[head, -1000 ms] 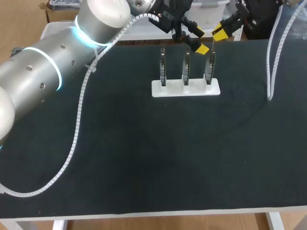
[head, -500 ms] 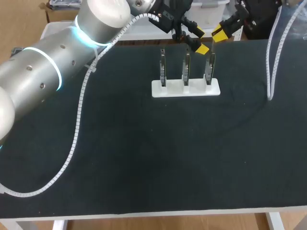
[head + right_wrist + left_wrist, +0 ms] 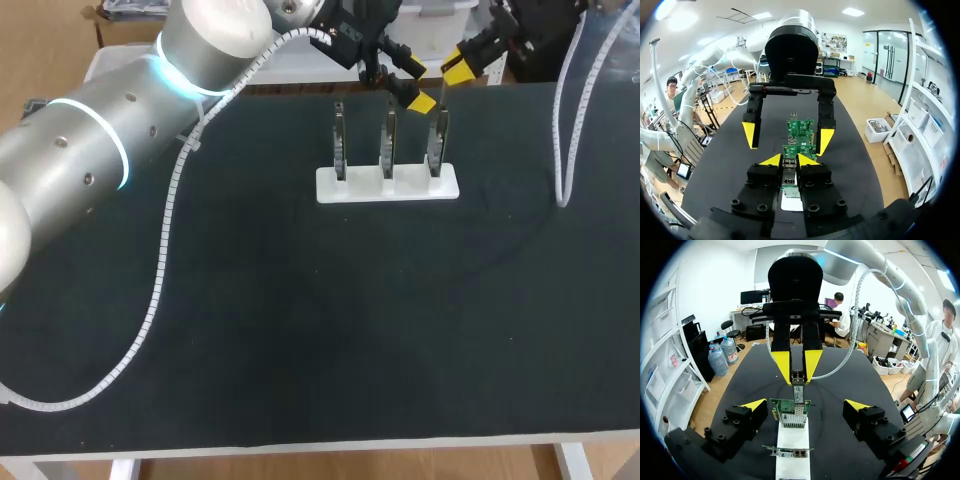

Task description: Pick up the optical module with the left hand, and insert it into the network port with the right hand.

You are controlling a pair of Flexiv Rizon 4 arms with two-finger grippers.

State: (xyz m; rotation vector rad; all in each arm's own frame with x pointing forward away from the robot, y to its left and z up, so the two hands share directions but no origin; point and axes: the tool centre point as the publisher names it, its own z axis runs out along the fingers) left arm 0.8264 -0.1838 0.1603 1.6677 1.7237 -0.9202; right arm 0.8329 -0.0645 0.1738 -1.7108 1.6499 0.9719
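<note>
A white holder [image 3: 388, 186] carries three upright green network cards. My right gripper [image 3: 460, 68] hangs over the rightmost card [image 3: 437, 140], shut on the thin silver optical module [image 3: 798, 379]. In the left wrist view the module's tip points down at the metal port atop the farthest card. In the right wrist view the module [image 3: 789, 172] sits between the right gripper [image 3: 790, 160] tips, just before a card [image 3: 798, 150]. My left gripper [image 3: 415, 92] is open and empty, its tips [image 3: 806, 405] either side of the card. It faces the right gripper [image 3: 798, 371].
A white ribbed cable [image 3: 568, 130] hangs over the table's right side. The left arm's cable [image 3: 160, 262] loops across the black mat [image 3: 330, 320] at the left. The left arm [image 3: 90, 160] covers the table's far-left corner.
</note>
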